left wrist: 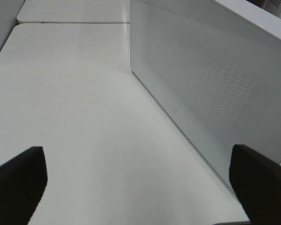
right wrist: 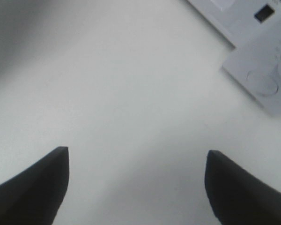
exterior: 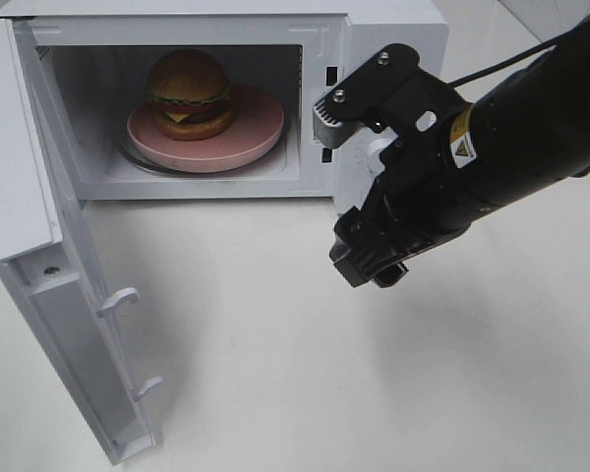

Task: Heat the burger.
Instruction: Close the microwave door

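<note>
Open microwave [exterior: 413, 39] on white worktop [exterior: 324, 374]. The burger [exterior: 188, 87] sits on a pink plate [exterior: 261, 133] inside the cavity, and the door [exterior: 39, 295] is swung wide. Right pincer [right wrist: 136, 152], fingers spread, holding nothing, hangs above the worktop before the microwave's right side. Left pincer [left wrist: 136, 147], likewise spread, is beside the door's outer face.

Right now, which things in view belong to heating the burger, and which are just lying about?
Job: burger on pink plate, inside microwave; open microwave door; right hand, open and empty.
Lying about: nothing loose; only the white table.
</note>
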